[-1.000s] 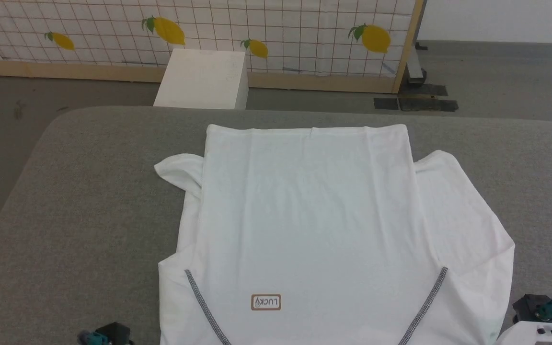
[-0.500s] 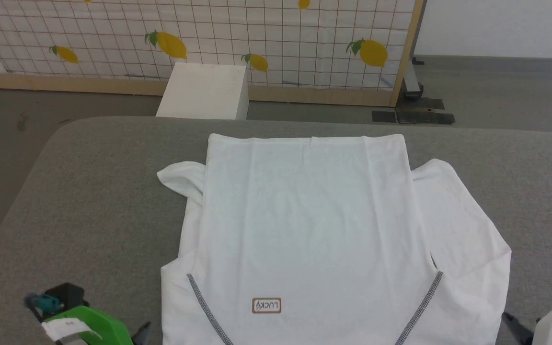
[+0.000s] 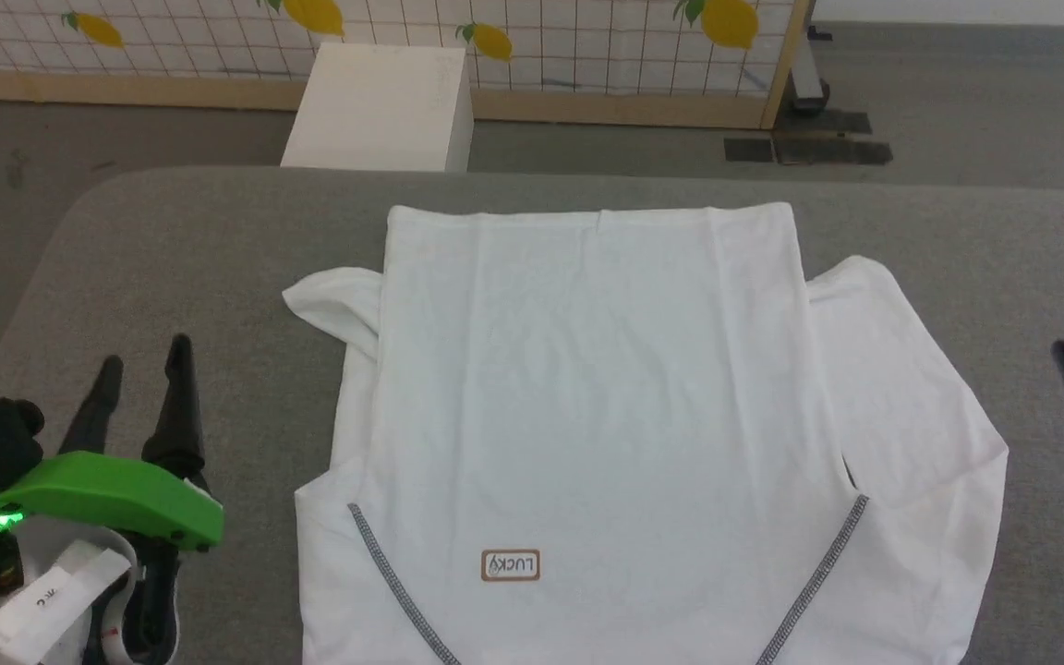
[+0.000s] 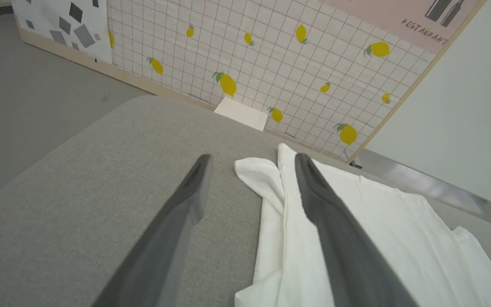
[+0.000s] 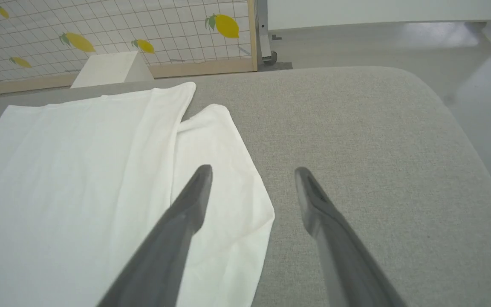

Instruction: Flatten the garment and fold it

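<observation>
White cloth T-shirt, brown-bordered "LUCKY" patch at its 6 o'clock, on grey table; left gripper at 8 o'clock, right gripper at 3, both spread.

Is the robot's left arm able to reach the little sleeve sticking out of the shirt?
Probably yes: the open left gripper hovers near the sleeve, with just bare grey table between.
</observation>
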